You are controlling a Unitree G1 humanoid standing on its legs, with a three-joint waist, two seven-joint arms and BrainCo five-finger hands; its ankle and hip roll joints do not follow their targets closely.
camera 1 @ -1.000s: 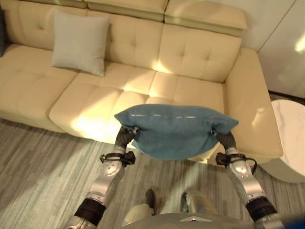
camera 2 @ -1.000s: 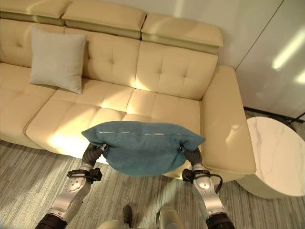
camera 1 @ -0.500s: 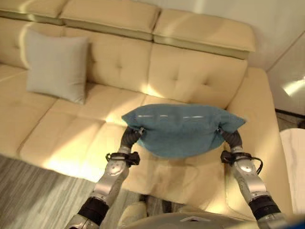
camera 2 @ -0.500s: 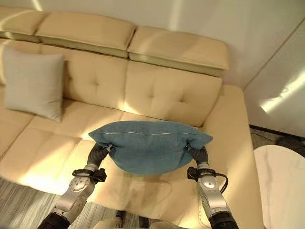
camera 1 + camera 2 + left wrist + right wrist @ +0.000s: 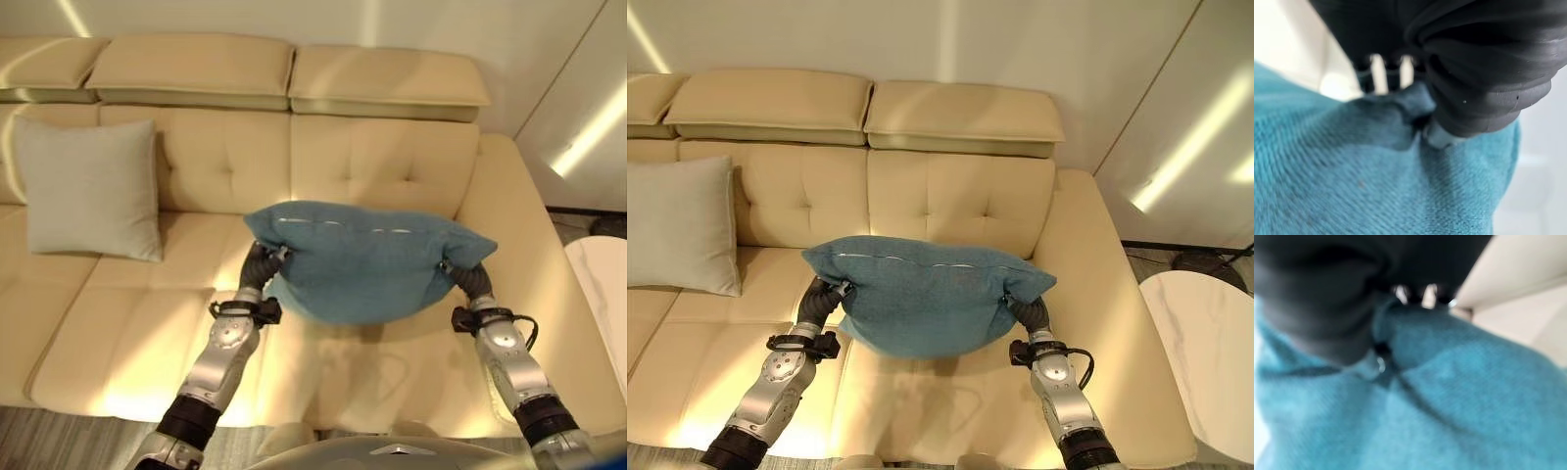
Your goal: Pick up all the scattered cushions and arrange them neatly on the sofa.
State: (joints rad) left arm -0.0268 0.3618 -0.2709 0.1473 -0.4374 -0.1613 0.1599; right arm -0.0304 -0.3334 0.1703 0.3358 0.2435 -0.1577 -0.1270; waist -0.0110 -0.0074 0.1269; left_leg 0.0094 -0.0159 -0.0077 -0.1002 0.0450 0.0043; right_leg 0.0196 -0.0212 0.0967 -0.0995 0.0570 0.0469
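A teal blue cushion (image 5: 364,259) hangs in the air above the right seat of the cream sofa (image 5: 382,157). My left hand (image 5: 261,266) pinches its left corner and my right hand (image 5: 460,274) pinches its right corner, fingers curled into the cloth. In the left wrist view the teal cushion (image 5: 1352,176) bunches under the fingers (image 5: 1393,73); the right wrist view shows the teal cushion (image 5: 1449,406) gathered the same way. A light grey cushion (image 5: 90,188) leans upright against the sofa back at the left.
The sofa's right armrest (image 5: 534,255) runs beside my right arm. A round white marble side table (image 5: 1205,338) stands right of the sofa. Bare seat (image 5: 127,333) lies between the grey cushion and the blue one.
The camera has come closer to the sofa and the floor has mostly dropped out of view. The blue cushion, held in both hands, now hangs over the seat rather than before its front edge.
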